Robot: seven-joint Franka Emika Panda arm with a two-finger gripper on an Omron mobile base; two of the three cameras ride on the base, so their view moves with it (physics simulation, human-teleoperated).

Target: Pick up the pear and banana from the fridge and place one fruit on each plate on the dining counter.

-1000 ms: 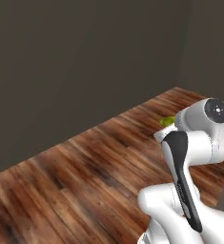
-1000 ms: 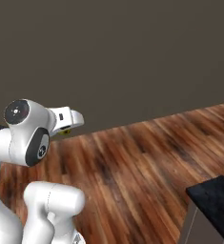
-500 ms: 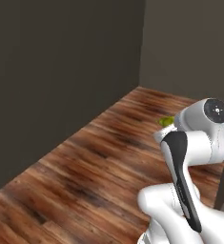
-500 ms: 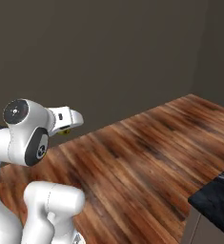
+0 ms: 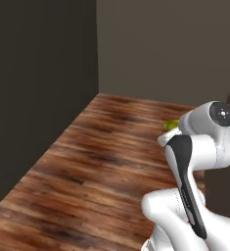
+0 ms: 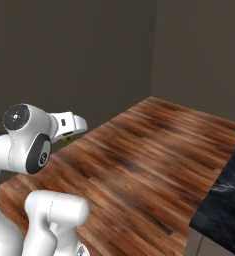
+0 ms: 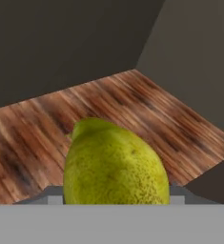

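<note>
Yellow-green pear [image 7: 114,164] is sitting right at the hand, filling the space between its two fingers in the hand view, its narrower stem end pointing away from the hand. Hand is gripping the pear from both sides, fingers part-way apart with the fruit wedged between them; the finger tips themselves are hidden behind the fruit and the bottom edge. In the left base view a sliver of the pear [image 5: 172,125] is peeking out just past the white wrist, on the far side of the arm's upper joint. In the right base view a small bit of pear [image 6: 65,139] is showing just under the white hand [image 6: 75,125], which is reaching forward at about the height of the arm's upper joint. Below and ahead of the hand, brown wooden floor [image 5: 87,171] is stretching toward dark walls [image 6: 69,50] that meet in a corner beyond the hand. Off to the hand's right and below it, a corner of the black white-veined worktop [image 6: 224,200] is showing at the edge of the right base view, well apart from the pear.
</note>
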